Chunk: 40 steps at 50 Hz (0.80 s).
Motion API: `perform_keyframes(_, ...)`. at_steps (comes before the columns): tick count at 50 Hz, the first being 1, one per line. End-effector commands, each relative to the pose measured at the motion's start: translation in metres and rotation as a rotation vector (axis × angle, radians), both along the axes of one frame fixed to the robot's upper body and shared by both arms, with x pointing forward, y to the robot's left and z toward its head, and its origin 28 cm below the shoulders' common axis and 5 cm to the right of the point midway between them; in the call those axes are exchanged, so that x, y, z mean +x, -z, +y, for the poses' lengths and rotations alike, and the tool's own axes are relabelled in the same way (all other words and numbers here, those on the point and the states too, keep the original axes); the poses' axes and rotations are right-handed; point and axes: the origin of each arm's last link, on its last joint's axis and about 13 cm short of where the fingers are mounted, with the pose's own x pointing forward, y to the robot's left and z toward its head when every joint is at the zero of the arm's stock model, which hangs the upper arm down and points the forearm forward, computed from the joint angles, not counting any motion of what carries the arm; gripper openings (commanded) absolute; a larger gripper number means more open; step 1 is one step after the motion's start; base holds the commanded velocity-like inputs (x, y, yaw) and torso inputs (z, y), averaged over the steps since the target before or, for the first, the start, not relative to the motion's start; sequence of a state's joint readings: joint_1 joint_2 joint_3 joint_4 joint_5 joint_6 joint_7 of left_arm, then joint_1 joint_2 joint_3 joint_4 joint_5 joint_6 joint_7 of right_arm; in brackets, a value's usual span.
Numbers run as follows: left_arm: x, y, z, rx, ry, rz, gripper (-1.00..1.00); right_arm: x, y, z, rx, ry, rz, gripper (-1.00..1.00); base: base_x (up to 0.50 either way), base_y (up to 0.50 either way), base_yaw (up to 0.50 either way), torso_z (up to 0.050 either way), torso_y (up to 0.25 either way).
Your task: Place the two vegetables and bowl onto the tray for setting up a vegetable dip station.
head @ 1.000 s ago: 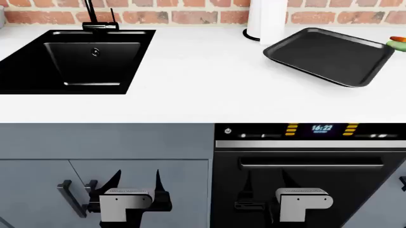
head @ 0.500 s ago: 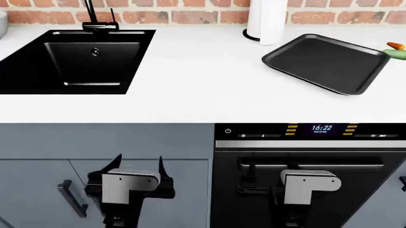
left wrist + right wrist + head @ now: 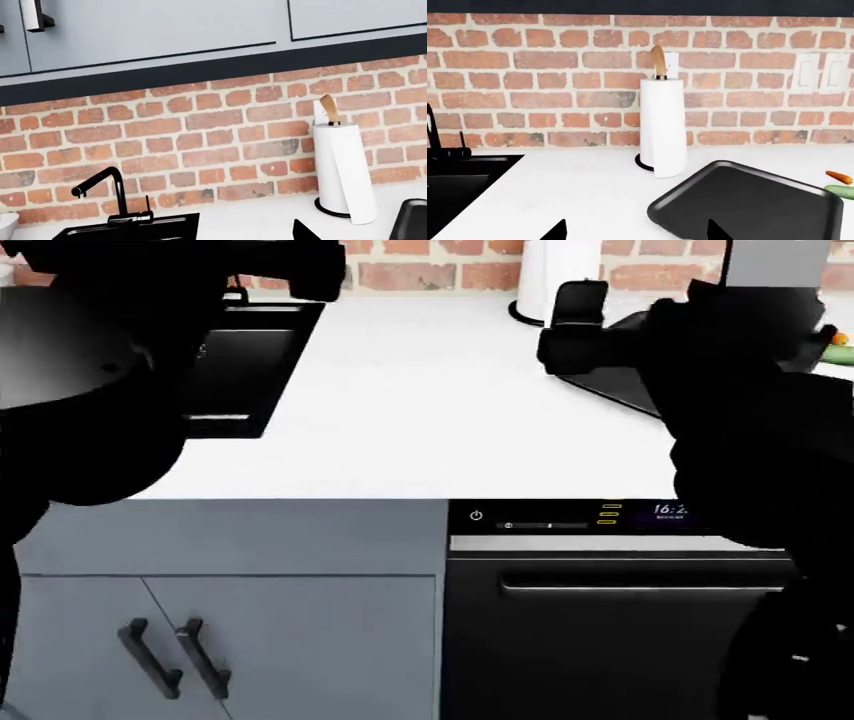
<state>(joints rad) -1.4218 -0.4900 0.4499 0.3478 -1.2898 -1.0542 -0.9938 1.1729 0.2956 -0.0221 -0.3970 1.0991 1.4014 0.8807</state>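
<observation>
Black tray (image 3: 747,207) lies bare on the white counter (image 3: 580,190), beside the paper-towel roll (image 3: 662,127); carrot (image 3: 839,177) and cucumber (image 3: 842,191) rest just past its right end; a sliver of bowl (image 3: 7,226) shows beyond the sink (image 3: 254,350). Right gripper (image 3: 635,231) shows parted tips, holding nothing; the left gripper's state I cannot tell. Best reach across the tray and descend squarely on one vegetable; brick wall (image 3: 527,75) and grey cabinets (image 3: 153,25) behind.
</observation>
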Motion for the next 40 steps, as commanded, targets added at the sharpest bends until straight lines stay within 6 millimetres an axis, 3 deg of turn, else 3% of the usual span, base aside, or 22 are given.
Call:
perform_keyframes(1, -0.039, -0.057, 0.019, -0.039, 0.033, 0.084, 1.0, -0.021, -0.058, -0.027, -0.075, 0.021, -0.026, 1.0, 0.0, -0.5, 0.0, 0.0, 0.0)
perform_keyframes(4, -0.038, -0.053, 0.021, 0.014, 0.038, 0.098, 1.0, -0.02, -0.061, -0.029, -0.086, 0.015, -0.043, 1.0, 0.0, -0.5, 0.0, 0.0, 0.0)
perform_keyframes(6, -0.034, -0.056, 0.024, -0.058, 0.019, 0.098, 1.0, -0.018, -0.061, -0.031, -0.087, 0.021, -0.044, 1.0, 0.0, -0.5, 0.0, 0.0, 0.0)
perform_keyframes(20, -0.032, -0.056, 0.029, -0.059, -0.006, 0.092, 1.0, -0.016, -0.062, -0.032, -0.051, -0.012, -0.072, 1.0, 0.01, -0.5, 0.0, 0.0, 0.0)
perform_keyframes(40, -0.032, -0.058, 0.033, -0.068, -0.02, 0.079, 1.0, -0.017, -0.064, -0.034, -0.07, -0.007, -0.087, 1.0, 0.39, -0.32, 0.0, 0.0, 0.0)
